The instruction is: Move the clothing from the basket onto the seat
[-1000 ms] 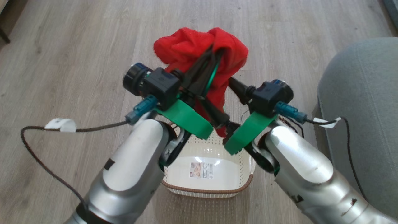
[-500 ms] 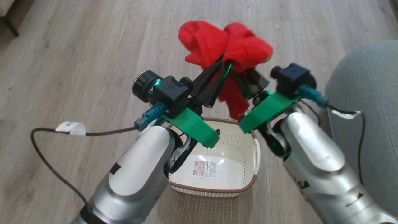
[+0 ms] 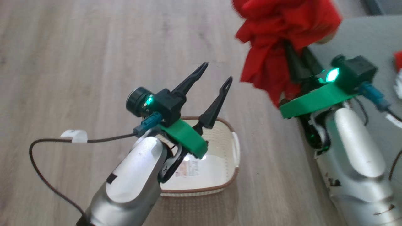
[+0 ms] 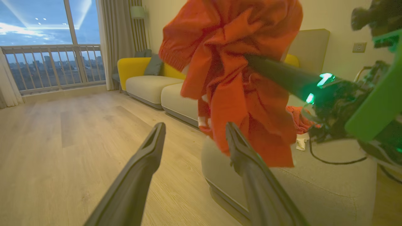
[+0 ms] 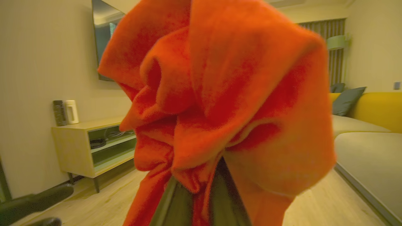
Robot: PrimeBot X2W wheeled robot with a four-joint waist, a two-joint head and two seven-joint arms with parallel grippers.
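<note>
Clothing (image 3: 276,37), red, one bundle.

Head view: bundle hangs from the right gripper (image 3: 293,58), above the near edge of the seat (image 3: 370,40). Right jaws closed; dark fingers run up into the fabric, tips buried. Loose folds droop below the grip on the side away from the seat. Left gripper (image 3: 216,72): jaws wide apart, nothing between them, touching nothing, well away from the seat. Basket (image 3: 234,150): on the wood floor (image 3: 78,47), apart from the seat, under the left wrist. Red-and-white piece (image 3: 398,70): lying on the seat, at the picture's right edge.

Left wrist view: left gripper (image 4: 195,125), two fingers spread, gap bare, floor (image 4: 62,141) beyond. Clothing (image 4: 238,78) hangs over the seat's (image 4: 329,185) near corner, clear of the cushion. Right gripper (image 4: 260,62) enters the bundle from the seat side, clamped on the fabric. Red-and-white piece (image 4: 298,119) rests on the seat top behind the bundle.

Right wrist view: clothing (image 5: 226,94) bunched over the right gripper (image 5: 201,182); fingers close together, cloth pinched between them, tips hidden in the folds.
</note>
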